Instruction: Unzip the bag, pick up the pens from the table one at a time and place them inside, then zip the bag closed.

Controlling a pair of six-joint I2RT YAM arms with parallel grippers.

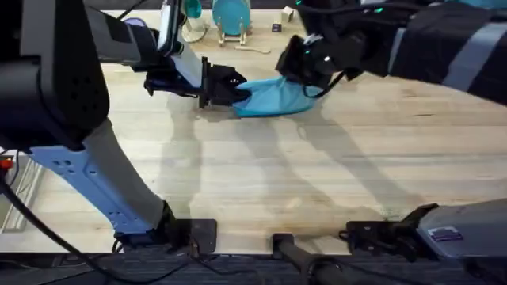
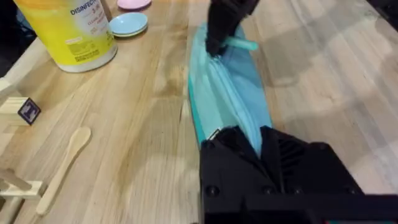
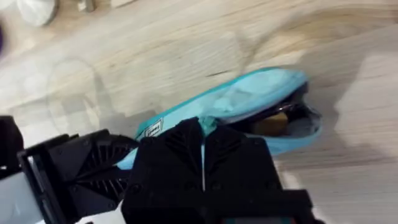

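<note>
Two tools are seen at the turquoise pencil pouch (image 1: 273,100) in the overhead view, far out on the wooden counter (image 1: 317,174). The left tool (image 1: 230,89) is closed on the pouch's left end, and that end is covered by its black fingers. The right tool (image 1: 305,67) is set over the right end, where much of it is lost in dark blur, so its grip cannot be read from above. A teal object on a wooden stand (image 1: 231,17) is cut off by the upper edge.

In the left wrist view, the near end of the pouch (image 2: 227,93) is pinched between the left tool's (image 2: 261,149) black fingers, and the zipper line is seen running away along the fabric. At the far end the right tool (image 2: 217,46) is pressed onto the zipper; a teal tab beside it cannot be identified. A yellow disinfectant tub (image 2: 71,31), partly cut off, a light blue plate (image 2: 127,25) and a wooden spoon (image 2: 62,168) are seen on the counter.

In the right wrist view, the right tool (image 3: 202,134) is pressed together on a small teal piece at the pouch's (image 3: 261,93) top edge. The pouch's far end gapes open, and something dark and tan inside cannot be made out. The left tool (image 3: 81,168) is seen at the other end.
</note>
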